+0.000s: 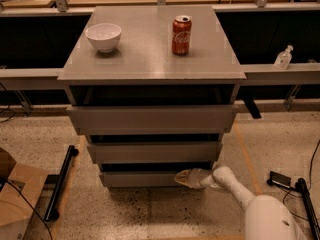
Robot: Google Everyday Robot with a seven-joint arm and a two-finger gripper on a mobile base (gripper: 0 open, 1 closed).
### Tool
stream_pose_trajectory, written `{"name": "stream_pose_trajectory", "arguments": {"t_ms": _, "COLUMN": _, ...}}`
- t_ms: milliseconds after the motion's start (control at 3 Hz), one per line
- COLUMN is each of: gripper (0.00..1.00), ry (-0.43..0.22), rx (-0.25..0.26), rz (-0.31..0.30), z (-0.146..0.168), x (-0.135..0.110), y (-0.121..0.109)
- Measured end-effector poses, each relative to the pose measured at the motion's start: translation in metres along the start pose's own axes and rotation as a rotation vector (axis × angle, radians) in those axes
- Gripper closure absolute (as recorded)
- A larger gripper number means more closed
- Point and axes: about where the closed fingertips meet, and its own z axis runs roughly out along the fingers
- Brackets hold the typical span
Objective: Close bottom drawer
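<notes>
The bottom drawer (pixel 142 178) is the narrowest grey drawer, lowest on the grey cabinet (pixel 152 59). Its flat front stands a little out, with a dark gap above it. The middle drawer (pixel 152 152) and the wide top drawer (pixel 152 119) sit above it. My gripper (pixel 182 178) reaches in from the lower right on a white arm (pixel 235 189). Its tip rests against the right part of the bottom drawer's front.
A white bowl (pixel 103 36) and a red soda can (pixel 181 35) stand on the cabinet top. A cardboard box (pixel 15 199) and a black bar (pixel 60 181) lie on the floor at left. Cables and a black stand (pixel 287 181) lie at right. A clear bottle (pixel 283 58) sits on the right ledge.
</notes>
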Motion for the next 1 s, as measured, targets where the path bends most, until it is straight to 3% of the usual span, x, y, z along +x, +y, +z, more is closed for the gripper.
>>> {"name": "stream_pose_trajectory", "arguments": {"t_ms": 333, "gripper": 1.00, "ry": 0.030, "rx": 0.091, "rz": 0.009, "z": -0.016, "x": 0.013, "y": -0.021}}
{"name": "stream_pose_trajectory", "arguments": {"t_ms": 667, "gripper": 1.00, "ry": 0.110, "rx": 0.066, "rz": 0.010, "z": -0.040, "x": 0.015, "y": -0.015}}
{"name": "stream_pose_trajectory", "arguments": {"t_ms": 1000, "gripper": 0.82, "ry": 0.092, "rx": 0.013, "rz": 0.023, "z": -0.026, "x": 0.004, "y": 0.013}}
